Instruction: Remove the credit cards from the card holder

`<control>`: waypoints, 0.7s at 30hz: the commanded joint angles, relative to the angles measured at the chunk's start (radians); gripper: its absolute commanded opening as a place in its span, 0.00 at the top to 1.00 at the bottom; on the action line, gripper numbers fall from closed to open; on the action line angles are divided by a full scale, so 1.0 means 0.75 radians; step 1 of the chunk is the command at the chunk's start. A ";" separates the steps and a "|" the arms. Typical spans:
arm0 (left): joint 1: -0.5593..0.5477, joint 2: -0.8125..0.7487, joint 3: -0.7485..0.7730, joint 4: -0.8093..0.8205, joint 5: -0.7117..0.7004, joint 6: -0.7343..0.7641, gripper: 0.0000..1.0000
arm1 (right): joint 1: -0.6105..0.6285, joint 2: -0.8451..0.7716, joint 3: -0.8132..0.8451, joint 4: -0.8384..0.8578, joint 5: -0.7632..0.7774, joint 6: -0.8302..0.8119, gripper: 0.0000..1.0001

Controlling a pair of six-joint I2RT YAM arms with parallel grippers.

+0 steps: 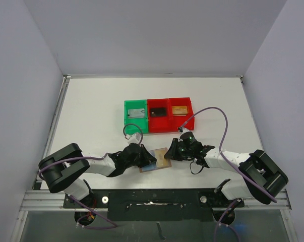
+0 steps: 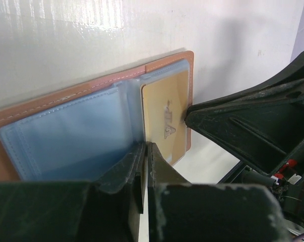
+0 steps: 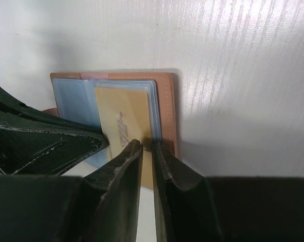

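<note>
Jaws of both arms are pinched nearly closed on the open card holder (image 1: 160, 160): the left gripper (image 2: 145, 149) on a clear blue sleeve's edge, the right gripper (image 3: 147, 144) at the gold card (image 3: 116, 113). It lies flat on the white table (image 1: 91, 111), near the bins (image 1: 159, 113).
</note>
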 commanded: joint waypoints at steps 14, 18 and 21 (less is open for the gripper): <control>-0.006 -0.072 -0.011 0.089 -0.047 -0.014 1.00 | 0.008 0.049 0.006 -0.019 -0.004 -0.021 0.84; -0.006 -0.092 -0.016 0.063 -0.058 -0.015 1.00 | 0.006 0.050 0.007 -0.021 -0.004 -0.019 0.84; -0.006 -0.101 -0.016 0.045 -0.066 -0.015 1.00 | 0.007 0.050 0.011 -0.025 -0.002 -0.019 0.84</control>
